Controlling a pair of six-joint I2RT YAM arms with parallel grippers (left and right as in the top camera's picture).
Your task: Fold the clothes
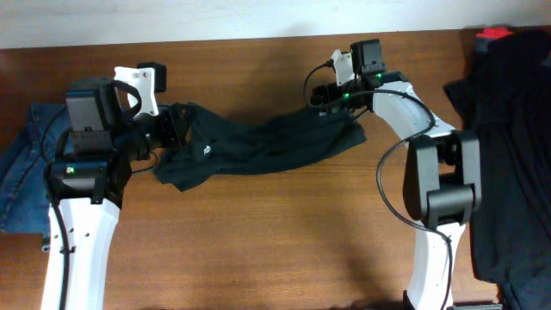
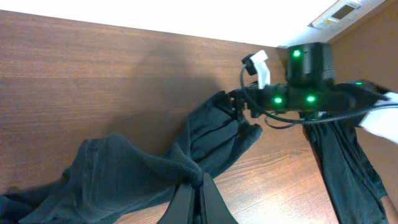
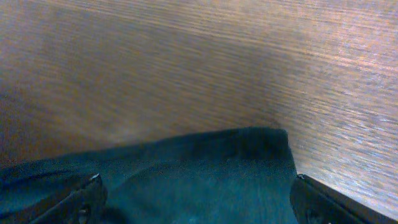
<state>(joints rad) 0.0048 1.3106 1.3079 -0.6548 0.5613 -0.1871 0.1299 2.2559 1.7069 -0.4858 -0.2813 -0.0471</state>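
Left gripper pinches black T-shirt near left edge of bench; right gripper (spread astride the hem) should clamp before both stretch it flat.

You are in what looks like a robot lab or test room: a left arm and a right arm stand at a wooden table by a plain white wall, with a black T-shirt, jeans and a dark clothes heap on it.
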